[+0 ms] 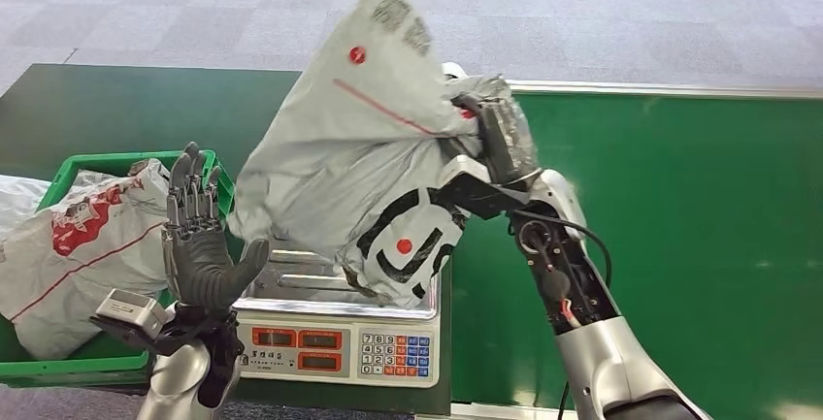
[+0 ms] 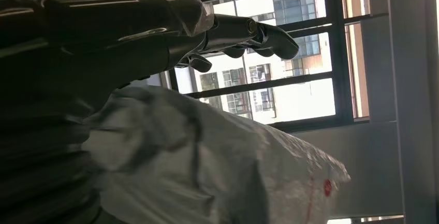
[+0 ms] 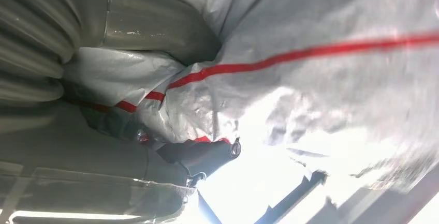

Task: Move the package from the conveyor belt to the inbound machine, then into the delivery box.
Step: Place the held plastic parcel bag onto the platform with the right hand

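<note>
Right hand grips the grey package mid-frame, bunched film only, hanging over the scale. Left hand raised lower left, fingers spread, holding nothing. I worry the bag slips, or swings into the green bin.

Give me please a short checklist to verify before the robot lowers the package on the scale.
1. Right hand grips the grey package: ok, its fingers are bunched into the plastic.
2. Package is over the scale: ok, its lower end hangs above the steel pan.
3. Scale pan is free of other items: cannot tell, the package hides most of it.
4. Left hand is out of the way: ok, it is raised with fingers apart beside the scale, holding nothing.
5. Green box has room for later: cannot tell, another package already lies in it.
</note>
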{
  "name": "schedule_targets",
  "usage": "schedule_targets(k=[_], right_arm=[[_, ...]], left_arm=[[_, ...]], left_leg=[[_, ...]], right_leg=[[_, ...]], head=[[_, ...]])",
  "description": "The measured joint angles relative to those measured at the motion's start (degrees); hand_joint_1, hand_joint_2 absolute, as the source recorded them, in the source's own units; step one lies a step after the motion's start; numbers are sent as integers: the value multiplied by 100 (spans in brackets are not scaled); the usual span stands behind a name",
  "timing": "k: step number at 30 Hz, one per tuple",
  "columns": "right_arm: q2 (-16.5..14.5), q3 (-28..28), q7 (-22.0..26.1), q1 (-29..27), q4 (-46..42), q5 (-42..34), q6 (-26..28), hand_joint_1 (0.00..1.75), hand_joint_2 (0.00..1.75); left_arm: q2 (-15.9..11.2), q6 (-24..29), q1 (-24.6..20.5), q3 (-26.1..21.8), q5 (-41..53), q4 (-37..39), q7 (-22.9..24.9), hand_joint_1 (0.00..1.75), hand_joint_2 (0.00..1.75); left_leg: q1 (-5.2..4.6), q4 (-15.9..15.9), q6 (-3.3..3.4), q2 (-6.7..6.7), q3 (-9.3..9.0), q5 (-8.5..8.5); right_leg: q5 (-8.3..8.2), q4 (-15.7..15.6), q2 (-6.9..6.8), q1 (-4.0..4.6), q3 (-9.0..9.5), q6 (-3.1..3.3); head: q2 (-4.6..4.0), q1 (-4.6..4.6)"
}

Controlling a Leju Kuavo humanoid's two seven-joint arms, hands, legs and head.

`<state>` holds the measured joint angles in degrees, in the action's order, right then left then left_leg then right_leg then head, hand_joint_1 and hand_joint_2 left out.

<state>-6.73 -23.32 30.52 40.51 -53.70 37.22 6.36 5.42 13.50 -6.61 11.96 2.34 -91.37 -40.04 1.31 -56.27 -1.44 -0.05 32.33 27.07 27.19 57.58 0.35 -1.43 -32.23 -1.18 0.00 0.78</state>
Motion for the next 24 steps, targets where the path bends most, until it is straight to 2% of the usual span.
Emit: schedule_targets(k=[7,12,17,19,24], right_arm=[[-462,-741,83,468,1400,215,-85,175,175],[-607,-963,-100,685,1971,116,-400,175,175],[-654,-1011,-308,749,2387,-267,-950,175,175],[-667,-1007,-437,757,2497,-420,-1155,175,175],[-719,-933,-1107,787,2741,-811,-1548,175,175]], left_arm=[[15,-28,-70,-3,-17,165,0,0,175],[28,-46,-110,-5,-13,258,0,0,175],[66,-134,-117,-7,30,326,0,0,175],[79,-139,-124,-8,39,354,0,0,175],[88,-123,-129,-20,47,410,0,0,175]], left_leg=[[0,0,0,-16,12,0],[-1,-1,0,-19,12,0],[-1,-1,0,-20,11,0],[-1,-1,0,-19,11,0],[-1,-1,0,-20,12,0]], right_leg=[[1,-1,-12,0,-6,-1],[1,-2,-13,-1,-6,-1],[1,-2,-13,-1,-6,-1],[1,-2,-12,-1,-6,-1],[1,-2,-12,-1,-7,-1]], head=[[0,-2],[0,-2],[0,-1],[0,-1],[0,-1]])
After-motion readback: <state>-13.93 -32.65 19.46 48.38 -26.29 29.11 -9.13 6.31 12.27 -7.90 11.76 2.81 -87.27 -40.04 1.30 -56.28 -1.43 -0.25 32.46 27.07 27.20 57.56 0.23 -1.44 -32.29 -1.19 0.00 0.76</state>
